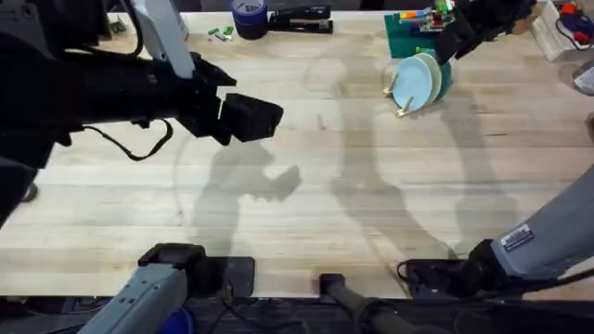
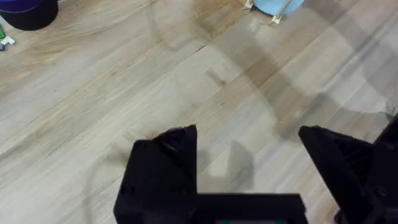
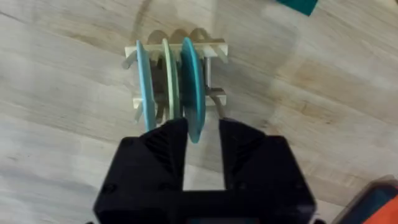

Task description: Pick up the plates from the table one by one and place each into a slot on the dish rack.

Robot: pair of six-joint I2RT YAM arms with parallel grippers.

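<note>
Now three thin round pastel plastic plates are standing on edge in the small light-wood dish rack.

Right tool is hovering over the rack with its black fingers a little apart around the rim of the turquoise plate; whether they are pressing it I cannot tell. Cream plate and pale blue plate are sitting in neighbouring slots. Left tool is hanging wide open and empty above the light wood-grain bench, well apart from the rack.
</note>
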